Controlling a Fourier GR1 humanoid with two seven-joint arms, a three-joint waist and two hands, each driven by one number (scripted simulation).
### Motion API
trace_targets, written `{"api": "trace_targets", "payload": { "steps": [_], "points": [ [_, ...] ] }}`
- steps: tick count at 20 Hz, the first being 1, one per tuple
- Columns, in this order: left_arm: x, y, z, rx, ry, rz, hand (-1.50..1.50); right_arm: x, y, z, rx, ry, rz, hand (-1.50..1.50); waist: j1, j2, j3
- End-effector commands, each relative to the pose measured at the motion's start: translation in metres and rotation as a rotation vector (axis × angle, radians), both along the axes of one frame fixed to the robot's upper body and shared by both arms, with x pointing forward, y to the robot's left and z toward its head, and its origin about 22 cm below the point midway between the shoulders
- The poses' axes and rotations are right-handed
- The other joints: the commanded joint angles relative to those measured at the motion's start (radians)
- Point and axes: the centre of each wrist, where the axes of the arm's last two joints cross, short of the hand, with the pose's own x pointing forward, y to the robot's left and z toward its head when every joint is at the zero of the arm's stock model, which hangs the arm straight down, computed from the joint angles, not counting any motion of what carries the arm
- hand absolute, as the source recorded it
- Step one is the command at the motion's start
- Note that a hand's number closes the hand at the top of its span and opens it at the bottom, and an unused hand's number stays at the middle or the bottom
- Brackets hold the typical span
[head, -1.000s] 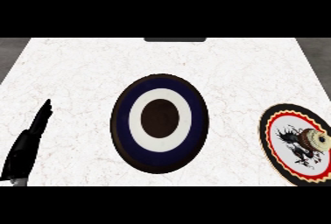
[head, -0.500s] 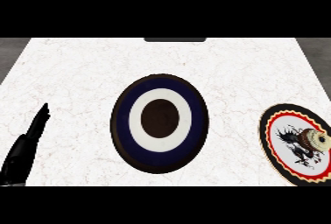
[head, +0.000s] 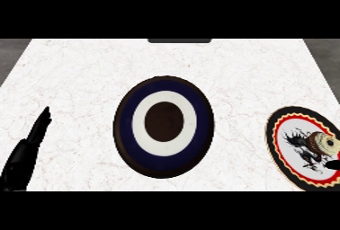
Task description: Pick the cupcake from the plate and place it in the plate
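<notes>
The cupcake, pale with a dark wrapper, lies on a plate with a red, yellow and black rim at the right edge of the head view. A larger plate with a navy band, a white ring and a dark centre sits mid-counter with nothing on it. My left hand rests at the lower left with straight fingers pointing up, far from both plates. A small dark tip of my right hand shows at the right edge, just below the cupcake; the rest of that hand is out of view.
The white marble counter spreads around both plates. A dark fixture sits at its far edge. Grey floor shows past the counter's far corners.
My left hand has sunk slightly toward the lower edge. A dark tip has come in at the right edge beside the cupcake. Plates and cupcake have not moved.
</notes>
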Motion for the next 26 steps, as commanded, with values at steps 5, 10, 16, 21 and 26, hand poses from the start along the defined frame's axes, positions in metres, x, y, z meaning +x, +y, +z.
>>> {"api": "trace_targets", "payload": {
  "steps": [5,10,16,21,26],
  "points": [
    [-0.001,0.001,-0.015,0.009,0.008,-0.002,0.0,0.014,0.011,-0.01,0.011,0.017,-0.003,-1.5,-0.003,0.0,0.0],
    [0.0,0.011,0.019,0.004,0.008,-0.011,0.0,0.012,0.008,-0.032,0.011,0.041,0.009,-1.5,0.0,0.0,0.0],
    [-0.006,-0.008,0.008,-0.009,-0.006,-0.006,0.0,0.019,0.017,-0.051,0.049,-0.077,0.014,1.5,0.003,0.0,0.0],
    [-0.005,0.02,-0.003,-0.008,0.007,-0.009,0.0,0.028,0.004,-0.045,0.001,-0.076,0.027,1.5,0.003,0.001,0.0],
    [0.01,0.002,0.008,-0.007,0.005,-0.002,0.0,0.019,0.033,-0.047,-0.16,-0.1,0.103,1.5,-0.005,-0.002,-0.001]
  ]
}}
